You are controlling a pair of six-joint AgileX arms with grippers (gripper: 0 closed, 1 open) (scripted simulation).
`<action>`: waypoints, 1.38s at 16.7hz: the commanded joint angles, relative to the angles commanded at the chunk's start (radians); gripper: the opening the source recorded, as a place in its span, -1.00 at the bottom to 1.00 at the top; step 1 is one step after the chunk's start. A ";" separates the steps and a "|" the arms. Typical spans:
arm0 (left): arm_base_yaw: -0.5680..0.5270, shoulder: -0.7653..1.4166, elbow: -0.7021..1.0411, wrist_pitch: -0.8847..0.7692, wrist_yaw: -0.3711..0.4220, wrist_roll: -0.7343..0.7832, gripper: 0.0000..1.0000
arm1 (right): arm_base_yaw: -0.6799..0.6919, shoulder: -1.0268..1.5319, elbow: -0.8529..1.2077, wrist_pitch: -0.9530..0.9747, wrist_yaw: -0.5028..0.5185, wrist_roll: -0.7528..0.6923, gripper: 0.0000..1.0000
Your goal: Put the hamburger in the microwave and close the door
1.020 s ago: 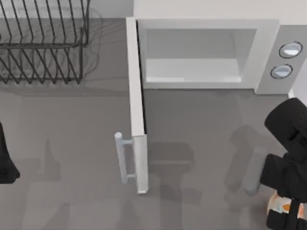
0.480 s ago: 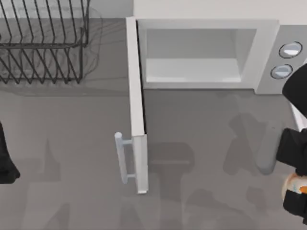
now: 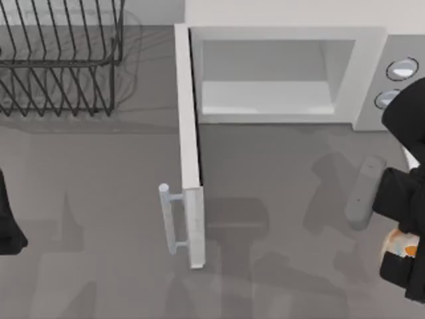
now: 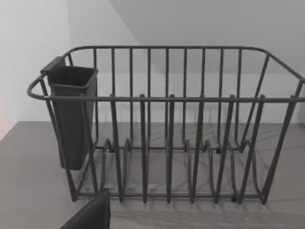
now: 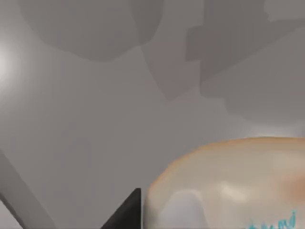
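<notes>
The microwave (image 3: 368,73) stands at the back right with its cavity open. Its door (image 3: 188,139) is swung out towards the table's front, and the pale bar handle (image 3: 170,219) faces left. At the right edge, in front of the microwave's dial panel, my right gripper (image 3: 402,254) is shut on the hamburger (image 3: 397,243), which peeks out cream and orange between black fingers. In the right wrist view the hamburger (image 5: 228,186) looms close above the grey table, beside a dark fingertip (image 5: 126,214). My left arm (image 3: 8,222) is parked at the left edge.
A black wire dish rack (image 3: 60,60) sits at the back left; the left wrist view shows this rack (image 4: 167,124) with a dark cup (image 4: 71,114) hung on one end. Bare grey tabletop (image 3: 279,199) lies between the open door and the right arm.
My right arm has carried the hamburger a little towards the back of the table, nearer the microwave. The door and the left arm have stayed put.
</notes>
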 joint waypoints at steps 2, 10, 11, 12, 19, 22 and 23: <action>0.000 0.000 0.000 0.000 0.000 0.000 1.00 | 0.015 0.055 0.022 0.091 0.037 0.047 -1.00; 0.000 0.000 0.000 0.000 0.000 0.000 1.00 | 0.083 0.414 0.108 0.759 0.278 0.377 -1.00; 0.000 0.000 0.000 0.000 0.000 0.000 1.00 | 0.091 0.461 0.116 0.862 0.312 0.426 -1.00; 0.000 0.000 0.000 0.000 0.000 0.000 1.00 | 0.098 0.507 0.123 0.965 0.346 0.474 -1.00; 0.000 0.000 0.000 0.000 0.000 0.000 1.00 | 0.133 0.752 0.163 1.560 0.552 0.788 -1.00; 0.000 0.000 0.000 0.000 0.000 0.000 1.00 | 0.140 0.802 0.177 1.677 0.601 0.871 -1.00; 0.000 0.000 0.000 0.000 0.000 0.000 1.00 | 0.141 0.809 0.181 1.695 0.610 0.884 -1.00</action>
